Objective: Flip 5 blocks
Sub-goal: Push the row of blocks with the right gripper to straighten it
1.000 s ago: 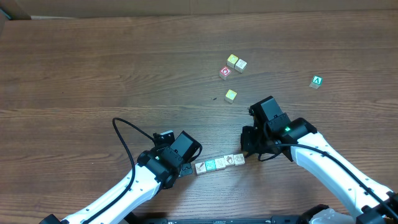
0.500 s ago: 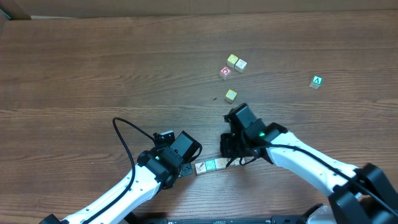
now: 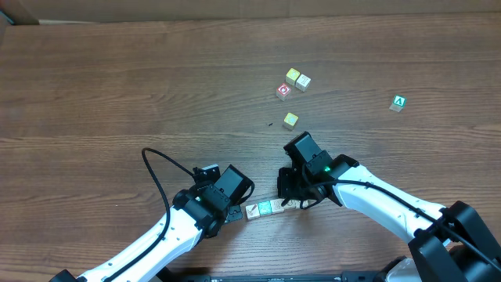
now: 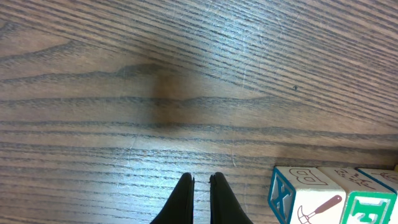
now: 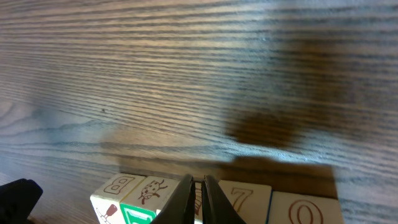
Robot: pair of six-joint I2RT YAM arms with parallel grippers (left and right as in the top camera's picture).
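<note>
jaws are being held shut, empty, on the left gripper (image 4: 201, 182), just left of the row of small pale wooden picture cubes (image 3: 264, 208); the right gripper (image 5: 197, 182), likewise shut, is being poised over the row's middle. how many are flipped cannot be judged.

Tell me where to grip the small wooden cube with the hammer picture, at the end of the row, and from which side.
Grip the small wooden cube with the hammer picture across its front and back faces, coming from above. Its other side touches the green-lettered wooden cube, so no finger would likely fit there.
</note>
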